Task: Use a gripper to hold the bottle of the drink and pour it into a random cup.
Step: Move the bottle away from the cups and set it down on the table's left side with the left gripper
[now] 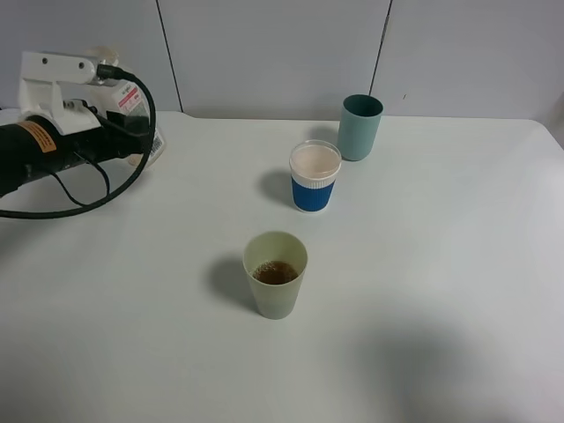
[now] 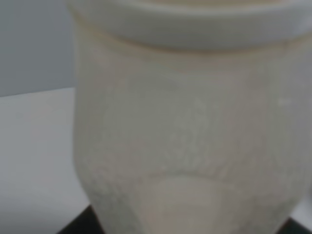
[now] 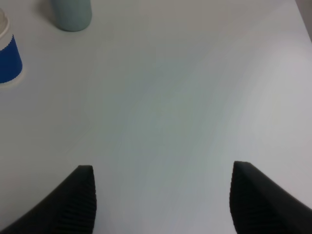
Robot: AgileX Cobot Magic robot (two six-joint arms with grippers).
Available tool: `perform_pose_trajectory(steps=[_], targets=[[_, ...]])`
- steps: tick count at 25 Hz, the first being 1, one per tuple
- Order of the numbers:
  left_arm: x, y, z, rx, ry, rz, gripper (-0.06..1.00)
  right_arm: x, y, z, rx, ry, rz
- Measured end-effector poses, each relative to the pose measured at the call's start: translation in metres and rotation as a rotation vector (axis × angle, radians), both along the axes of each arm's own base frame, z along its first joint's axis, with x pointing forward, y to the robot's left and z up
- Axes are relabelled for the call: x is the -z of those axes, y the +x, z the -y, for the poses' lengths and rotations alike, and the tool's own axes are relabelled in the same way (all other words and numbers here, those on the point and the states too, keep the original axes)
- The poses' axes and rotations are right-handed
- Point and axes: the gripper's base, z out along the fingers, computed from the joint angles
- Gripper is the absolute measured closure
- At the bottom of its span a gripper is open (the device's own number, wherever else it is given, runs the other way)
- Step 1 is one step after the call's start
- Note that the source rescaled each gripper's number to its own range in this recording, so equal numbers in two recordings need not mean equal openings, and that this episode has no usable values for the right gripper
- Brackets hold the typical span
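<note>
My left gripper [image 1: 119, 119] is at the table's far left, shut on the bottle [image 1: 132, 101]. The bottle's red-and-white label shows beside the white camera mount. In the left wrist view the bottle [image 2: 195, 136] fills the frame as a pale, clear wall under a white rim. The pale yellow-green cup [image 1: 275, 275] stands upright at the table's middle front, well to the right of the bottle. Brown drink [image 1: 275, 271] lies in its bottom. My right gripper [image 3: 162, 168] hangs open over bare table, nothing between its black fingers [image 3: 78, 200].
A blue-and-white paper cup [image 1: 315, 176] stands behind the yellow-green cup, and a taller teal cup [image 1: 360, 127] stands further back right. Both show in the right wrist view: the paper cup [image 3: 7, 58] and the teal cup [image 3: 72, 13]. A black cable [image 1: 106, 189] loops under the left arm.
</note>
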Motion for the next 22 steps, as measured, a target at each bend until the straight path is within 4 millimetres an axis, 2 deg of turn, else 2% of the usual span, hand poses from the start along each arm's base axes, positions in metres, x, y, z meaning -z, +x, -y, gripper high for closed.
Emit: perform_pose_trajectory(steps=[4,13,18,22], targets=[[0.015,0.002,-0.008,-0.022,-0.015,-0.013,0.94,0.0,0.0,0.0,0.0,0.0,0.0],[0.05,0.004,-0.007,-0.018,-0.009,-0.111,0.94,0.0,0.0,0.0,0.0,0.0,0.0],[0.054,0.002,-0.004,0.037,0.027,-0.117,0.94,0.0,0.0,0.0,0.0,0.0,0.0],[0.055,0.0,0.0,0.129,0.14,-0.079,0.94,0.0,0.0,0.0,0.0,0.0,0.0]])
